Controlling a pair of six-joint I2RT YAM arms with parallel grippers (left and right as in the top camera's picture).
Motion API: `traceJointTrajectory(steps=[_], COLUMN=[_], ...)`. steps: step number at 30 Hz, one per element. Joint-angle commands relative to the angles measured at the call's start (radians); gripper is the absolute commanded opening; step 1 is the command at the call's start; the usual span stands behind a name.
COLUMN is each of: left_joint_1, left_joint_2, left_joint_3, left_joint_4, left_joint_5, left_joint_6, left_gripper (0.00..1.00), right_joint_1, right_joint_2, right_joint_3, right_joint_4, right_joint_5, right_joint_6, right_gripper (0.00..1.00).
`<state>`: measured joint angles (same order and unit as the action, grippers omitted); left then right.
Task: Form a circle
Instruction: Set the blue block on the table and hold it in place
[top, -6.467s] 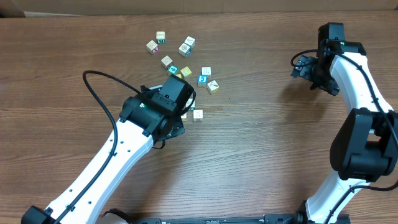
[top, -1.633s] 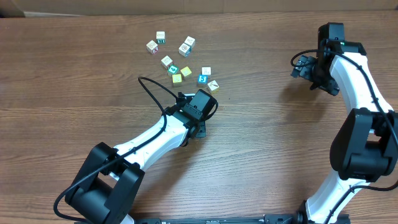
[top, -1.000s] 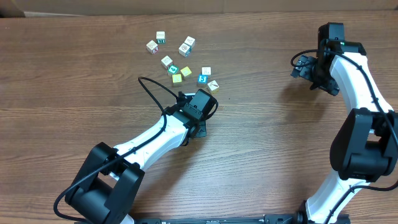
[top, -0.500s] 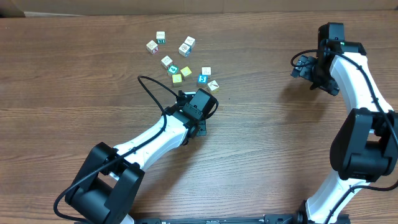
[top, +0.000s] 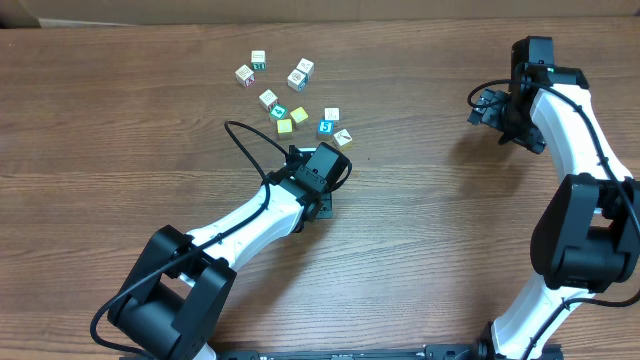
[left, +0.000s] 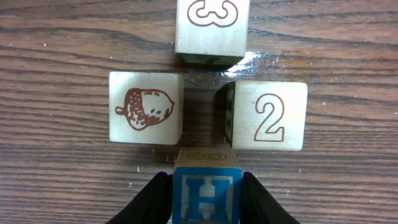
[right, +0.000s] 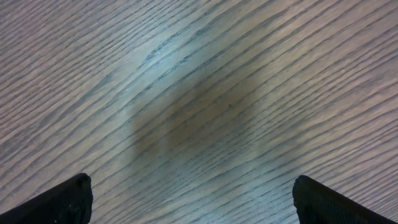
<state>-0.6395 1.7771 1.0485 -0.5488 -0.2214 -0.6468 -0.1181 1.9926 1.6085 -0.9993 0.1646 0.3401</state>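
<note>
Closing the circle (left: 211, 37) mid-table: my left gripper (left: 205, 200) is clamped on the blue H cube (left: 206, 185), snug below the acorn cube (left: 146, 107) & 2 cube (left: 267, 116); next I'd release w/o nudging nbrs; my right gripper (right: 193, 193) is spread wide, empty.

Loose cubes (top: 298, 78) lie scattered on the wooden table (top: 420, 230).

Two white arms (top: 250, 215) with black joints, black fingers (left: 149, 202) (looping black cable (top: 228, 127))
</note>
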Motion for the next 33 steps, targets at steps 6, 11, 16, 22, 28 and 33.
traceJointTrajectory(steps=[6, 11, 16, 22, 28, 33], left_joint_1=[0.012, 0.013, 0.013, 0.013, 0.013, 0.013], left_joint_2=[0.014, 0.014, 0.014, 0.014, 0.014, 0.014], left_joint_3=[0.000, 0.000, 0.000, 0.001, 0.001, 0.001], left_joint_4=[0.004, 0.004, 0.004, 0.008, 0.011, 0.017], left_joint_5=[-0.014, -0.016, -0.022, -0.026, -0.026, -0.026], left_joint_6=[0.018, 0.016, 0.010, 0.010, 0.010, 0.011], left_gripper=[0.27, 0.27, 0.29, 0.30, 0.29, 0.33], right_joint_1=[-0.001, -0.001, -0.001, -0.001, -0.001, -0.001], right_joint_2=[-0.025, -0.025, -0.025, -0.025, -0.025, -0.025], right_joint_3=[0.021, 0.021, 0.021, 0.021, 0.021, 0.021], right_joint_4=[0.002, 0.002, 0.002, 0.002, 0.002, 0.002], right_joint_5=[0.011, 0.011, 0.011, 0.011, 0.011, 0.011], right_joint_6=[-0.001, -0.001, -0.001, -0.001, -0.001, -0.001], right_gripper=[1.00, 1.00, 1.00, 1.00, 1.00, 1.00])
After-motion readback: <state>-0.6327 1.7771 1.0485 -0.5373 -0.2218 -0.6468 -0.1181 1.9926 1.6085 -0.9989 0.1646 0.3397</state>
